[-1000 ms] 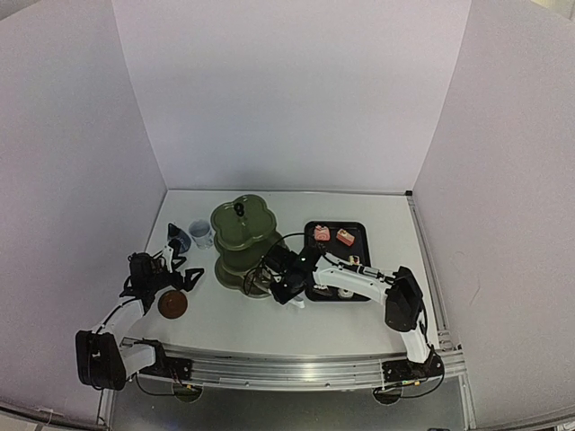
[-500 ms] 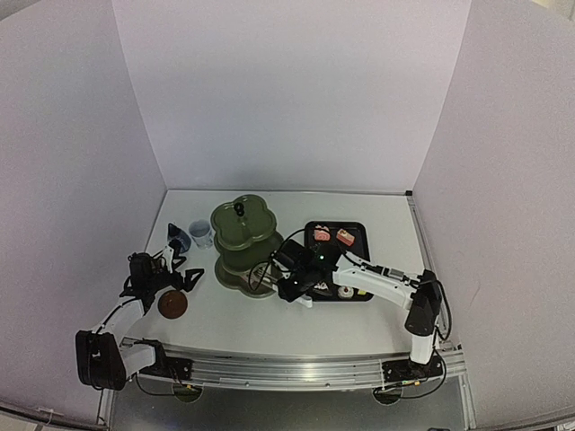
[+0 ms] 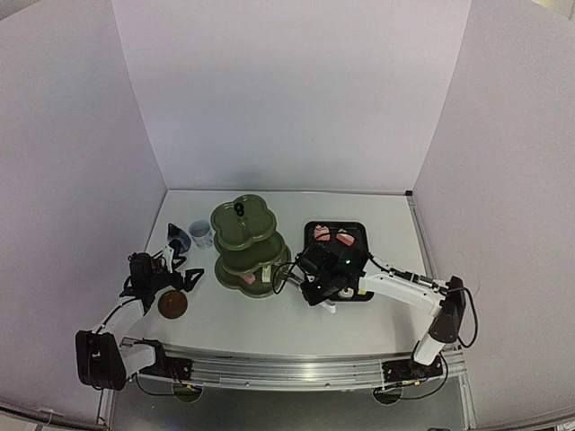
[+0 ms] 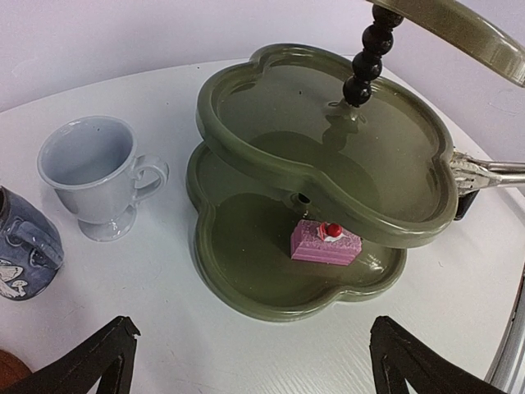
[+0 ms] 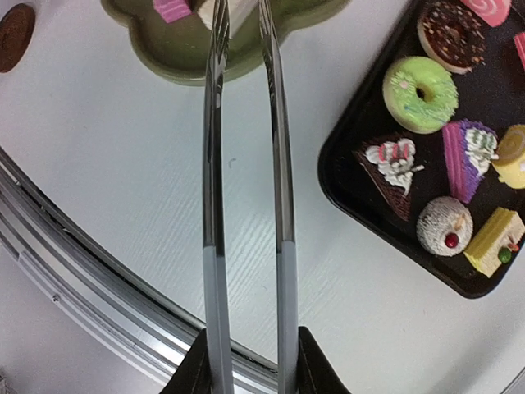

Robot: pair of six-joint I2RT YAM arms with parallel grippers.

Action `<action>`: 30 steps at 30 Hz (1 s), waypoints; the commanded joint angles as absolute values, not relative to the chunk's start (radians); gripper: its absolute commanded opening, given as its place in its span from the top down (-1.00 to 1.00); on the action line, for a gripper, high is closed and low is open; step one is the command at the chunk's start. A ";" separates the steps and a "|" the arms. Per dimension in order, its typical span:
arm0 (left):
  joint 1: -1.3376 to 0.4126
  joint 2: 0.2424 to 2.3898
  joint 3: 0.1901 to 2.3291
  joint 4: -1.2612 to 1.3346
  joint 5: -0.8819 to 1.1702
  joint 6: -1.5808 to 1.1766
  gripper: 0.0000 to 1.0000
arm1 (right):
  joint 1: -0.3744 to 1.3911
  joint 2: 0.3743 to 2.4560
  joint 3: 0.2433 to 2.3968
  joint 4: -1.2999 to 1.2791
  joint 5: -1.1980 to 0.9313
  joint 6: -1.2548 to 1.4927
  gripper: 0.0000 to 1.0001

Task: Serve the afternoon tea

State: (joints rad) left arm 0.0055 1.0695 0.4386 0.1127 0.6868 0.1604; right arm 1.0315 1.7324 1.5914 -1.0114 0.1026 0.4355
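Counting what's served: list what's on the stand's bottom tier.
A pink cake with a red cherry lies there. A pale piece shows between the tongs; whether it rests on the bottom tier is unclear. The middle tier covers the back.

We see the left arm (image 3: 117,316) folded low at the near left, its wrist level. The left gripper (image 4: 253,324) has its jaws spread wide, holding nothing. The right arm (image 3: 404,289) bends its elbow out to the right, forearm reaching leftward. The right gripper (image 5: 250,363) is pinched on metal tongs (image 5: 215,205).
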 commanded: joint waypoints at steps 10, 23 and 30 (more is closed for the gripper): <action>0.003 1.076 0.508 0.096 0.689 0.189 -0.99 | 0.699 1.621 1.581 -1.131 0.192 0.331 0.47; 0.003 1.089 0.530 0.064 0.663 0.212 -0.99 | 0.317 1.828 1.729 -1.128 -0.002 -0.046 0.38; 0.004 1.091 0.540 0.039 0.656 0.237 -0.99 | 0.255 1.891 1.750 -1.121 -0.061 -0.139 0.35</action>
